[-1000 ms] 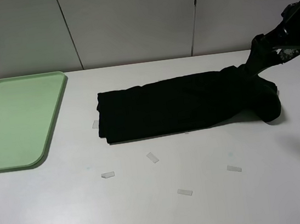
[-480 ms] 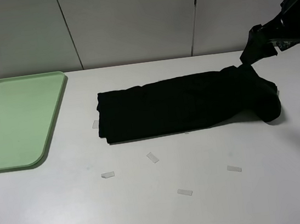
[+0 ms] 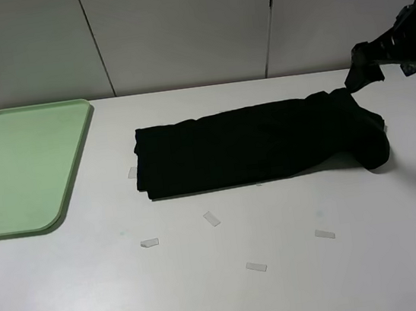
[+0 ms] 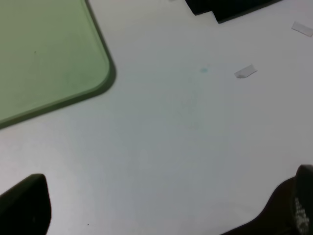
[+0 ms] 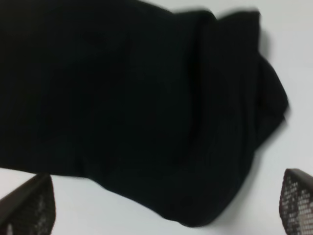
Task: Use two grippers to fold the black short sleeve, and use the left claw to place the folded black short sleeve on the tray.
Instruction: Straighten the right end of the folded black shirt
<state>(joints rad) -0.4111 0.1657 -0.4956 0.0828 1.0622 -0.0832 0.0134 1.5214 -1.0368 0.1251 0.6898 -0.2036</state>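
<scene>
Right fingers (image 3: 364, 73) are spread wide and empty, raised well above the right end of the black short sleeve (image 3: 253, 146), likely a fold just released. Left fingers (image 4: 24, 205) are also apart and empty, over bare desk (image 3: 284, 268) near the tray (image 3: 72, 173) corner, probably waiting. The sleeve lies mid-desk as a long folded band, well apart from the tray. A second ago the right fingers were already clear of the cloth; now they have shifted sideways, and the sleeve is unmoved.

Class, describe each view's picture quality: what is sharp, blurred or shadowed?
Exterior high: sharp and evenly lit, with a soft shadow under the black short sleeve. Left wrist: slightly soft; the tray throws a dark shadow along its edge, and the left gripper is blurred. Right wrist: the sleeve is nearly featureless black, and the right gripper is out of focus.
</scene>
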